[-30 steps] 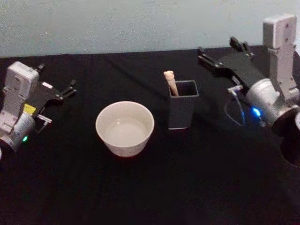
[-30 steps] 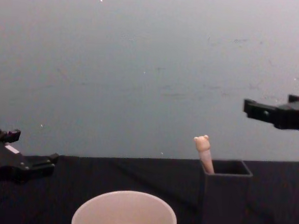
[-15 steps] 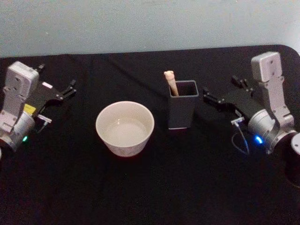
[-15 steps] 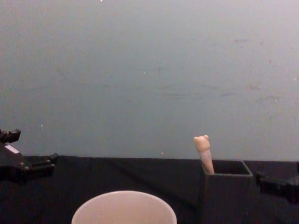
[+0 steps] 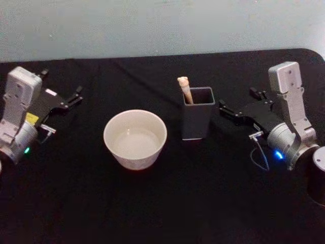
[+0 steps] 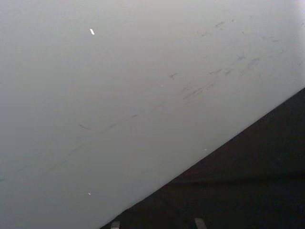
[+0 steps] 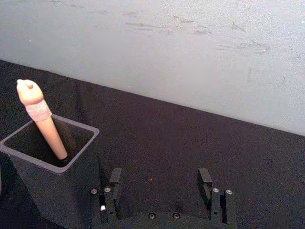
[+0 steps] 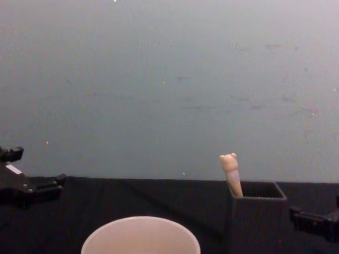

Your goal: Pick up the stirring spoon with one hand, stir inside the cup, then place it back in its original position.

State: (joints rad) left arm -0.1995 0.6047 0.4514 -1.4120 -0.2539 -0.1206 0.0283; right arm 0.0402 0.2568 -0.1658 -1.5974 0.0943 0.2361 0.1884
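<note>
The stirring spoon [image 5: 184,89] stands in the dark grey square holder [image 5: 197,121], its original position, with the cream handle and bear head [image 8: 229,162] sticking out and the bowl hidden inside. The handle leans against a corner of the holder [image 7: 47,183] in the right wrist view [image 7: 42,119]. The off-white cup [image 5: 135,139] sits left of the holder, and its rim shows in the chest view [image 8: 141,237]. My right gripper [image 5: 237,100] hovers open just right of the holder, holding nothing [image 7: 159,179]. My left gripper [image 5: 61,85] rests open at the far left [image 8: 37,167].
A black cloth [image 5: 167,203] covers the table, with a pale wall [image 8: 171,77] behind its far edge. The dark cylinder [image 5: 317,173] at the right edge is part of my right arm. Open cloth lies in front of the cup and holder.
My right gripper has come down from high at the back right to hover above the table, close beside the holder. Left arm, spoon, cup and holder have not moved.
</note>
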